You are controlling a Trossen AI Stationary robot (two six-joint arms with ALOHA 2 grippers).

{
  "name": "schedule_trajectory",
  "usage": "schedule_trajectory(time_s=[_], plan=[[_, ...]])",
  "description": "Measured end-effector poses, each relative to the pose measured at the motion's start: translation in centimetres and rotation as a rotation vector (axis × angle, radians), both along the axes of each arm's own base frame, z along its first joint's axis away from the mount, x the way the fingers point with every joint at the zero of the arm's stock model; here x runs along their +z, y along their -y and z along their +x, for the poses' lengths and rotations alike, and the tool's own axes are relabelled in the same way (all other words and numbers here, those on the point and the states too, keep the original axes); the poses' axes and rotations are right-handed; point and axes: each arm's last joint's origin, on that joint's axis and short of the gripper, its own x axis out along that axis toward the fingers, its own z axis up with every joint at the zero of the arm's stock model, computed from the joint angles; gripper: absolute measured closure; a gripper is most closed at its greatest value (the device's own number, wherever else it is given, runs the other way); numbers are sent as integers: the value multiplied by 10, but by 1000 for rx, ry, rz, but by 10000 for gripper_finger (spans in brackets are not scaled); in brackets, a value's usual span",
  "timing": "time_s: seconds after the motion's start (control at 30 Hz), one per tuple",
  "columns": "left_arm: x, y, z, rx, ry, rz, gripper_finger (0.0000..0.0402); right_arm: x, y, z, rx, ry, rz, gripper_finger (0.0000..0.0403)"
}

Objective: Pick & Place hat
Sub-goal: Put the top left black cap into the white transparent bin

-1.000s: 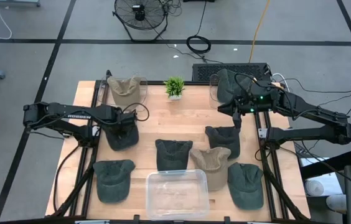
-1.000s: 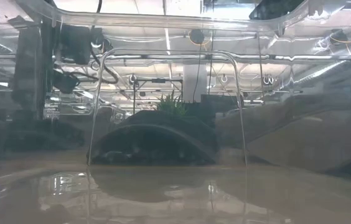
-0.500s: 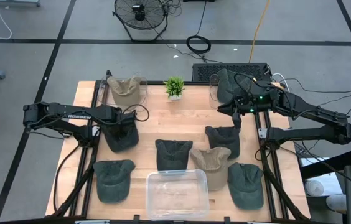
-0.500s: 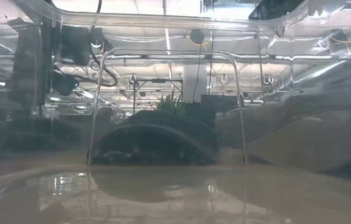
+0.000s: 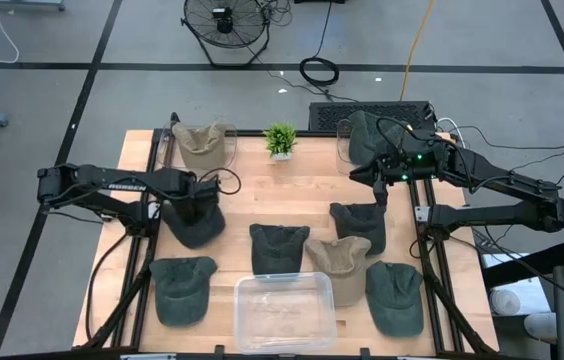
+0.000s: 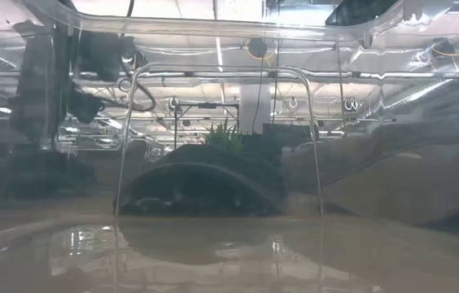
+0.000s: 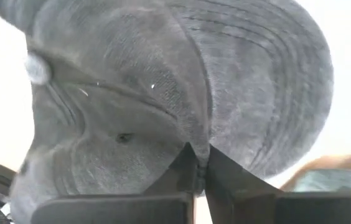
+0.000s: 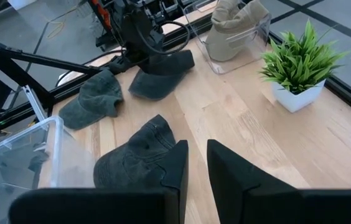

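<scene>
Presently, the left end effector (image 7: 199,177) is pinched shut on the dark hat (image 5: 194,218) at the desk's (image 5: 302,188) left side, so a straight, slow lift is advised before carrying.

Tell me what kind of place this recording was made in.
Probably a robotics lab or workshop: a wooden table on a bare concrete floor, a floor fan with loose cables behind it, and rows of ceiling strip lights in the low view.

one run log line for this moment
left gripper: shut on dark hat | right gripper: idle above table | clear bin: empty
</scene>
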Motion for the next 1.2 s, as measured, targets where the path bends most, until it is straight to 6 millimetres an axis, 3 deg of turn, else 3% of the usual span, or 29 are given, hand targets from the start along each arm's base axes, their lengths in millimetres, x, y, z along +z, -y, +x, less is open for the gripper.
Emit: schedule_trajectory(time_s=[0.17,0.37,0.57,0.77,0.9,1.03,1.2], plan=[[26,-2,10,-57,42,9,395,0,0,0,-17,5,41,353],[71,1,24,-184,141,26,391,0,0,0,-51,13,110,353],[133,16,37,-262,334,-10,393,3,4,1,-167,53,119,353],[204,36,45,-292,549,116,395,7,4,2,-166,98,138,353],[237,53,54,-306,643,207,396,8,3,0,-137,89,90,353],[254,74,75,-289,687,255,396,8,0,-4,-83,84,85,353],[260,104,106,-334,694,294,395,9,-9,-14,-21,66,73,353]])
